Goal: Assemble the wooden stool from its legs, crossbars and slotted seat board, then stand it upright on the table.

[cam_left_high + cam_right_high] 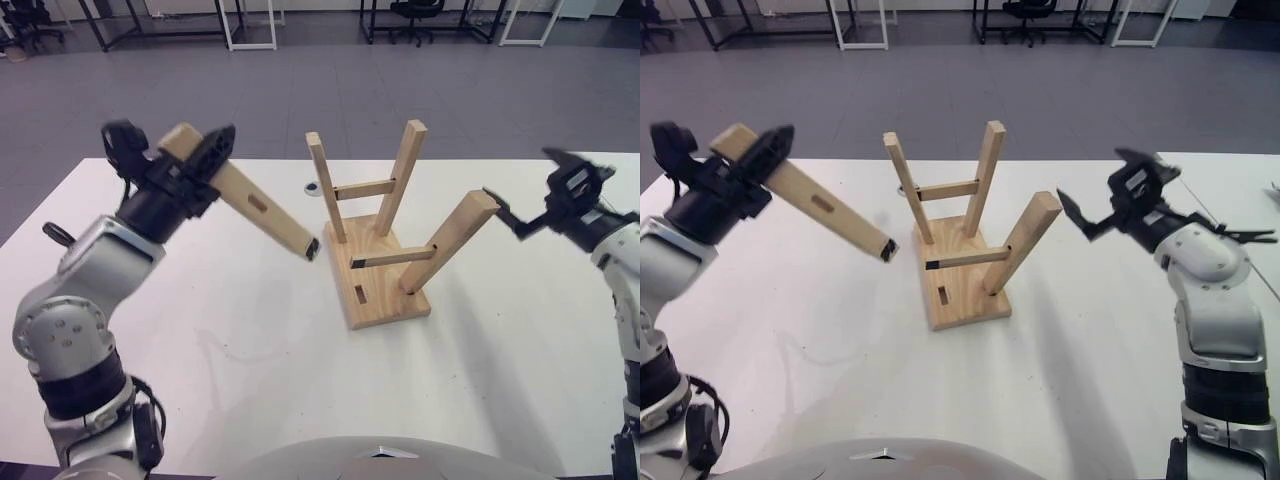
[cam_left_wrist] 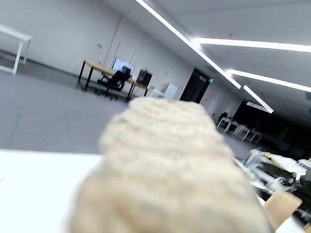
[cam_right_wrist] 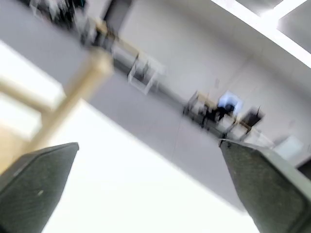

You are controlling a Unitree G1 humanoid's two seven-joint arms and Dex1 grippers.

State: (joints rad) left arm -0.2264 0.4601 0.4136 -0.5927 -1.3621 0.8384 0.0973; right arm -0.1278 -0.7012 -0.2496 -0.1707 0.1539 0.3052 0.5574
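Observation:
The slotted seat board [image 1: 388,296] lies flat on the white table [image 1: 200,350], with three legs standing up from it. Two rear legs [image 1: 324,190] [image 1: 402,172] are joined by a crossbar [image 1: 365,188]. A third leg [image 1: 450,240] leans to the right and carries a second crossbar [image 1: 393,258]. My left gripper [image 1: 188,160] is shut on the thick end of a fourth leg [image 1: 262,210], held tilted in the air left of the stool; its end looms close in the left wrist view [image 2: 165,165]. My right gripper [image 1: 1102,195] hangs open just right of the leaning leg's top, its fingertips [image 3: 39,184] spread wide.
A small round fitting [image 1: 312,187] sits in the tabletop behind the stool. The table's far edge runs just behind the rear legs. Bare tabletop stretches in front of the seat board and to its left. Desks and chairs stand far off in the room behind.

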